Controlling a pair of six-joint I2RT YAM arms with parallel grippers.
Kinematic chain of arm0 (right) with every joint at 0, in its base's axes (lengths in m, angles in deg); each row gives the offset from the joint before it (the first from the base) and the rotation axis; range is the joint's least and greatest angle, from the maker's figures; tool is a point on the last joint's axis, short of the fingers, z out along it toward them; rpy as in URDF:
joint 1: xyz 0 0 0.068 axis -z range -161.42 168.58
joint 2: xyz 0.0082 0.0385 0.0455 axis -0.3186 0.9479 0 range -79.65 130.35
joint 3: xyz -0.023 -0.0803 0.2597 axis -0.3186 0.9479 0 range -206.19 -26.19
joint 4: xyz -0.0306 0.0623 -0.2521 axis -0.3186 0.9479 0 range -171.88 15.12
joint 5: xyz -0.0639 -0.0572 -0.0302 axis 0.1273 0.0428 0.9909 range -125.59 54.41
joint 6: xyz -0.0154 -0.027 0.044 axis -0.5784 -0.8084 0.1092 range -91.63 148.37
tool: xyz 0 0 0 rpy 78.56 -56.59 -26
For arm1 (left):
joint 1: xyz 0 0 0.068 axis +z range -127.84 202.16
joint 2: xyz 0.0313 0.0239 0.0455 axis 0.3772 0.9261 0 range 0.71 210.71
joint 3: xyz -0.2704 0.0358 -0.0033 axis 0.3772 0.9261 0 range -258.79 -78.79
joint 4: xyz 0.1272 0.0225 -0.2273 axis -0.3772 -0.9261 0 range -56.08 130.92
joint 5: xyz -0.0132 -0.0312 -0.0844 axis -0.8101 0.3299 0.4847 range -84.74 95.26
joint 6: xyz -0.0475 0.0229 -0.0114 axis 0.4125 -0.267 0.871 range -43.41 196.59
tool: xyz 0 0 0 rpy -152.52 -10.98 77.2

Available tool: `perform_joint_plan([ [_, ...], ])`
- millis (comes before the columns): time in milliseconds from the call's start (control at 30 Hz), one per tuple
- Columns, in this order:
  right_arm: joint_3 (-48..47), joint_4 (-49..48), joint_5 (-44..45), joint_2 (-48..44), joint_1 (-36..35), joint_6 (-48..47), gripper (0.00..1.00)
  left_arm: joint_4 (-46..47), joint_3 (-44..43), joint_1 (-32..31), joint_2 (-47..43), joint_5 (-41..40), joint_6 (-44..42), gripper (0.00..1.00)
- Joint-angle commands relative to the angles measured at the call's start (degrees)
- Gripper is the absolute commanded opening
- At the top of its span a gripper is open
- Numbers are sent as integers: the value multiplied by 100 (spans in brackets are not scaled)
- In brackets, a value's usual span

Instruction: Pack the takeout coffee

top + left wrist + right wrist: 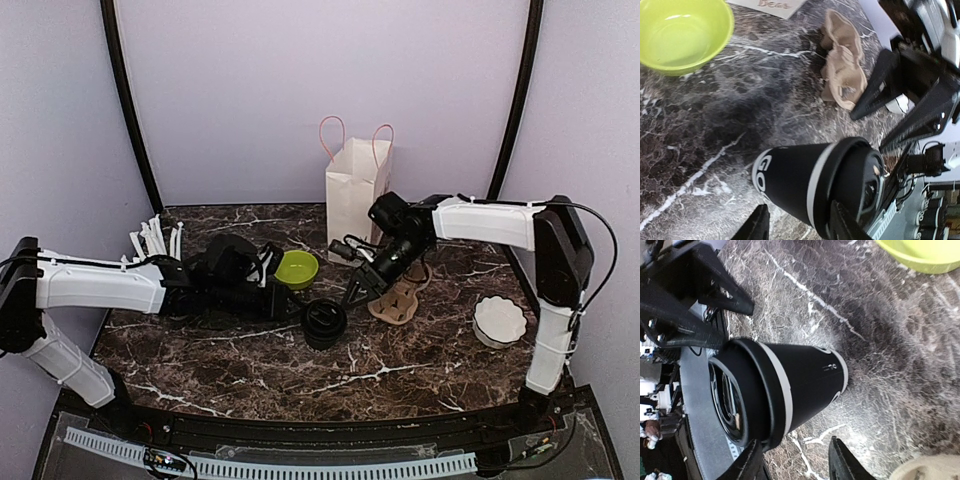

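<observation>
Cup (324, 322) upright on the table (250, 370), lid (730, 395) on, flanked by both grippers. Left gripper (799, 214) and right gripper (792, 450) are seen parted — nothing is grasped. Lid seating is best checked all round; the wall is then taken below the rim — kept upright.

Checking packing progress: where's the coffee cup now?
Top view: the coffee cup stands mid-table, in front of the green bowl, left of the cardboard carrier.

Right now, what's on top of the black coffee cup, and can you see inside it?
A black lid sits on the coffee cup, its white rim showing just below. The lid covers the opening, so the inside cannot be seen.
</observation>
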Motion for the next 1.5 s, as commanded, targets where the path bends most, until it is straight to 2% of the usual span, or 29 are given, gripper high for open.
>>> perform_joint_plan([
  [0, -2, 69, 382, -597, 3, -428, 48, -279, -261, -210, -355, -310, -260, 46],
  [233, 274, 99, 748, -1357, 100, -934, 55, -736, -762, -332, -435, -954, -840, 53],
  [300, 343, 63, 898, -1495, 93, -1034, 55, -1008, -893, -341, -417, -1330, -956, 53],
  [500, 368, 219, 1061, -1829, 44, -1742, 56, -1452, -1116, -335, -594, -1691, -1305, 54],
  [633, 405, 36, 1599, -2097, -165, -2168, 62, -1537, -1114, -338, -844, -2020, -1588, 58],
  [733, 402, -208, 2100, -2161, -420, -2344, 66, -1525, -1105, -339, -966, -2006, -1839, 63],
  [833, 178, -251, 2356, -2001, -672, -2501, 70, -1641, -1367, -337, -997, -1889, -2474, 66],
  [967, -130, -139, 2529, -1668, -944, -2617, 71, -1807, -1974, -337, -981, -2245, -3405, 80],
  [1067, -233, -133, 2617, -1498, -1089, -2688, 72, -1636, -2315, -335, -968, -2531, -4006, 85],
  [1233, -278, -93, 2498, -1340, -1175, -2914, 77, -971, -2454, -335, -1006, -2576, -4603, 85],
  [1367, -527, 50, 2575, -1029, -1229, -3014, 82, -211, -2005, -336, -1257, -2680, -4947, 84],
  [1467, -905, 281, 2641, -685, -1322, -3039, 90, 160, -1611, -320, -1496, -3162, -5035, 84],
])
